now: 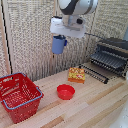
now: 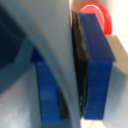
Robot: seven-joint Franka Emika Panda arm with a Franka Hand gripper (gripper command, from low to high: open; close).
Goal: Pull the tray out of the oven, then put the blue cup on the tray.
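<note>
The blue cup (image 1: 59, 45) hangs in the air above the wooden table, with my gripper (image 1: 59, 38) shut on its rim. In the wrist view the cup's pale blue wall (image 2: 47, 47) runs between my two blue fingers (image 2: 97, 65), which clamp it. The oven (image 1: 114, 47) stands at the exterior view's right with its door (image 1: 94, 73) folded down. The tray (image 1: 107, 60), a dark wire rack, sticks out of the oven's mouth over the door. The cup is well to the exterior view's left of the tray and higher than it.
A red bowl (image 1: 65, 91) sits on the table below the cup and shows in the wrist view (image 2: 97, 15). An orange and yellow box (image 1: 76, 74) lies between the bowl and the oven door. A red basket (image 1: 20, 96) stands at the exterior view's left.
</note>
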